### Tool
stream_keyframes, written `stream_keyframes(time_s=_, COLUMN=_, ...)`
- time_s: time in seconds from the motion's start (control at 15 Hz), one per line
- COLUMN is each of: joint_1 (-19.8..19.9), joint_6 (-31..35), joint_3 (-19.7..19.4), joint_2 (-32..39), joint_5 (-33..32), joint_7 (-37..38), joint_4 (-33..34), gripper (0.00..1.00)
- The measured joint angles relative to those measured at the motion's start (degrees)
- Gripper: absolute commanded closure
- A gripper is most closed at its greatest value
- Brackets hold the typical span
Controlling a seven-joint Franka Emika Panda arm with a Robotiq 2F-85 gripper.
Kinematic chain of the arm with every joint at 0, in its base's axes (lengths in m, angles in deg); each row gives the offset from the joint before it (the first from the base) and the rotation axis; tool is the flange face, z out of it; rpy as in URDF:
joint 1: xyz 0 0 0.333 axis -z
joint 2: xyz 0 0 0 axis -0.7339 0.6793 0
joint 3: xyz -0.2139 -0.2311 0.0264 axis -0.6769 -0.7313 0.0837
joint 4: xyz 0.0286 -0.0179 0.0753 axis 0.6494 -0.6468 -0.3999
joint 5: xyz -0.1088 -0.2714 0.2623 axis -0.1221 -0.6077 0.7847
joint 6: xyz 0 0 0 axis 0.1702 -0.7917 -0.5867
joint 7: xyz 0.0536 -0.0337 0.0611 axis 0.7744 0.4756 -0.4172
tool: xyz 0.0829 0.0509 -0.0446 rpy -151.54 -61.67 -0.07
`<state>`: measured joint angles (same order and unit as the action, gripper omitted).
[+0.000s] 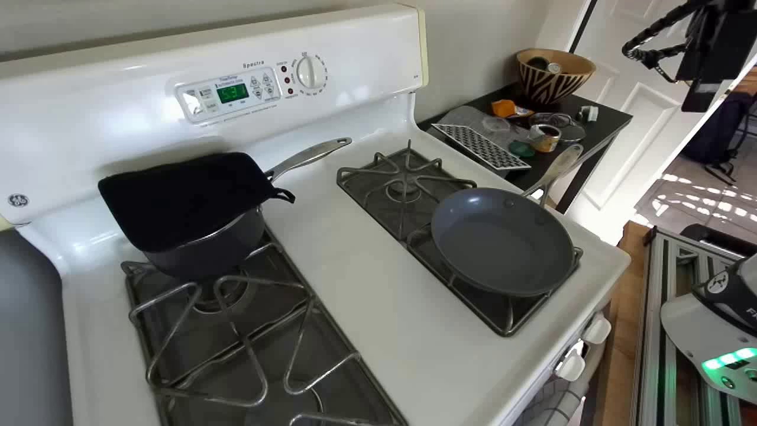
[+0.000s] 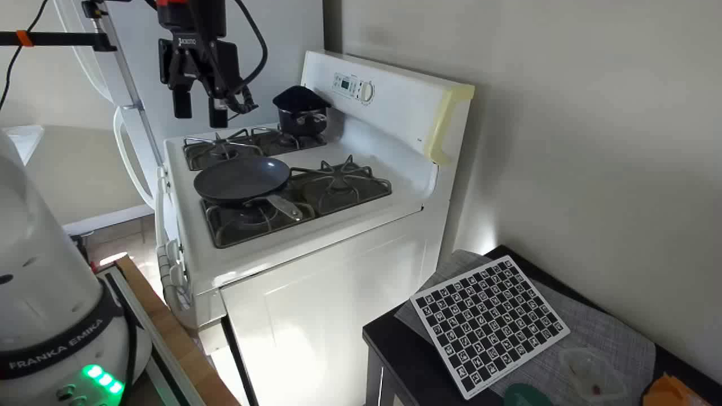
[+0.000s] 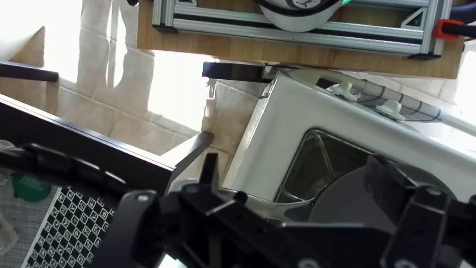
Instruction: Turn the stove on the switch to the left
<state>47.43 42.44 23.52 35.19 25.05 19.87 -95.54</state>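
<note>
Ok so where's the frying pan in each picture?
In an exterior view: the frying pan is on the stove, right of the middle.
In an exterior view: the frying pan is left of the middle.
In the wrist view: the frying pan is at the lower right, partly hidden.
Shared landmark: the checkered board, in all three.

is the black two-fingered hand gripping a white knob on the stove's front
No, in an exterior view the hand hangs in the air, fingers apart, nothing between them.
</note>
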Motion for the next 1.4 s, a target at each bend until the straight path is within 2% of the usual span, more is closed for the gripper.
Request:
stream_keyframes(time_s=0.6, joint_1=-0.03, joint_6=0.0, joint_3=0.0, joint_2=0.0, joint_5=0.0, joint_7=0.0, joint_4=0.02, gripper=0.0)
stream_keyframes(time_s=0.73, joint_1=-0.01, joint_6=2.27, joint_3=0.0, joint_2=0.26, joint_5=-0.78, joint_7=0.45, joint_4=0.05, gripper=0.0)
stream_keyframes(time_s=1.13, joint_1=0.49, joint_6=27.48, joint_3=0.04, joint_2=6.08, joint_5=-11.22, joint_7=1.05, joint_4=3.01, gripper=0.0)
stream_keyframes(time_s=1.4, joint_1=2.47, joint_6=46.19, joint_3=0.84, joint_2=12.83, joint_5=-13.69, joint_7=4.98, joint_4=5.73, gripper=0.0)
